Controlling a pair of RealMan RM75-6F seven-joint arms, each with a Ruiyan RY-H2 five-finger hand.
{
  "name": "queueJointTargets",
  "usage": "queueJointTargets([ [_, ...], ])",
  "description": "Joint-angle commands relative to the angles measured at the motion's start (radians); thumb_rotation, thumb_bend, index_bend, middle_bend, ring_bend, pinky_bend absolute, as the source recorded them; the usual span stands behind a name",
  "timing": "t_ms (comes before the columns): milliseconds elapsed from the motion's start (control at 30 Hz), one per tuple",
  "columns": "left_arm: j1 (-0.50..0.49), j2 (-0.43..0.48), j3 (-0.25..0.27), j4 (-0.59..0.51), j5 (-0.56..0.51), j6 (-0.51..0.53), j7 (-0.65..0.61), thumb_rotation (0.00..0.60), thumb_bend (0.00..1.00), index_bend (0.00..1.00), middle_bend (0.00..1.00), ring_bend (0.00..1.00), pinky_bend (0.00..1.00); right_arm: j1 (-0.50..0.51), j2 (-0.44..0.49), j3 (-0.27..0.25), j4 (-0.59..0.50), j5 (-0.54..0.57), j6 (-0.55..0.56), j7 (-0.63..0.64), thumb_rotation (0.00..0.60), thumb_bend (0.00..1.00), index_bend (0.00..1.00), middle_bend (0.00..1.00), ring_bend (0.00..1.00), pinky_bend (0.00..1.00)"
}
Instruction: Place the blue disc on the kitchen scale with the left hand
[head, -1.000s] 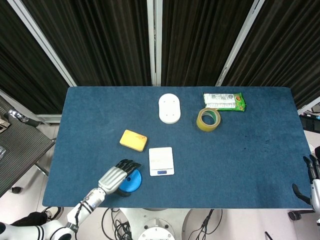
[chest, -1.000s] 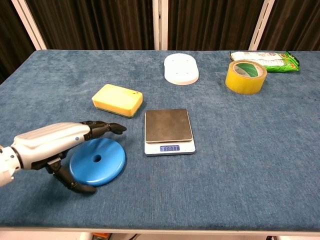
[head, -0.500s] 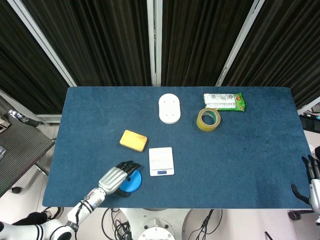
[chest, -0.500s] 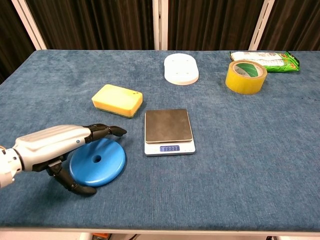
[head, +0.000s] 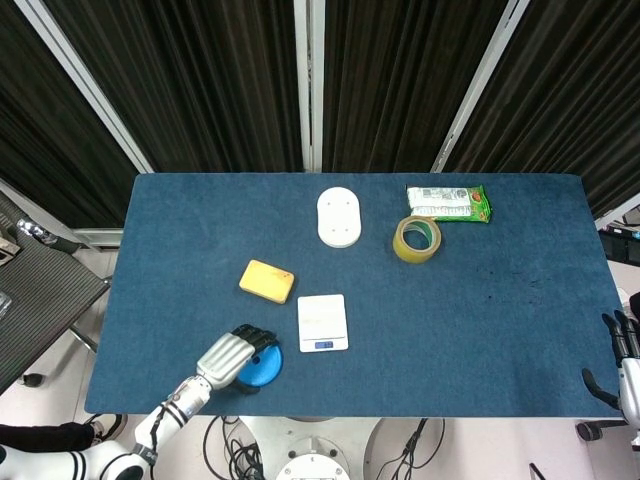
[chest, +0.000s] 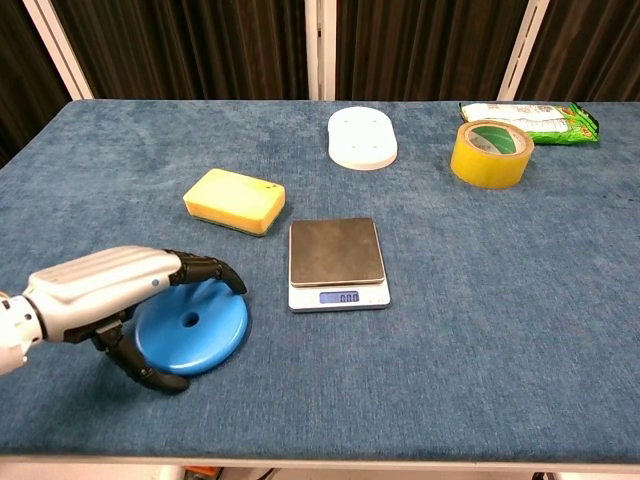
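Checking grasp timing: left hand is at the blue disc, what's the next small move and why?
Probably close the grip, then lift. The left hand straddles the blue disc: fingers curl over its far edge, thumb below the near edge, but the disc looks flat on the table. The kitchen scale sits bare just to its right.

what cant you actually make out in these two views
- Scale readout: too small in the head view.
- Disc left part: chest view, hidden by the left hand; whether it is gripped is unclear.
- Right hand: head view, cut off by the edge.
- Green packet print: too small.
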Motion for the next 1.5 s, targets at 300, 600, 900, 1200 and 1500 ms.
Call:
queueJointTargets([
  [300,0.008,-0.004,-0.013,-0.001,0.065,0.066,-0.043,0.600,0.10,0.32,0.32,0.27,0.62,0.003,-0.003,-0.003,0.005,0.006,-0.016,0.001,0.600,0.23,0.00,0.00,0.00,0.00],
  [600,-0.059,0.003,-0.084,-0.044,0.083,0.038,-0.060,0.600,0.10,0.32,0.32,0.28,0.62,0.000,0.001,0.004,0.004,0.005,0.000,0.010,0.600,0.23,0.00,0.00,0.00,0.00],
  [900,-0.195,-0.068,-0.203,-0.021,-0.043,-0.127,-0.022,0.600,0.10,0.32,0.32,0.28,0.62,-0.015,0.015,0.021,0.008,0.018,0.034,0.041,0.600,0.23,0.00,0.00,0.00,0.00],
  [1200,-0.264,-0.171,-0.243,0.095,-0.106,-0.165,0.006,0.600,0.11,0.32,0.32,0.28,0.61,-0.015,0.016,0.026,0.020,0.023,0.028,0.070,0.600,0.23,0.00,0.00,0.00,0.00],
  [1500,-0.296,-0.226,-0.242,0.209,-0.096,-0.147,0.006,0.600,0.12,0.33,0.32,0.23,0.53,-0.014,0.022,0.032,0.024,0.033,0.018,0.086,0.600,0.23,0.00,0.00,0.00,0.00],
])
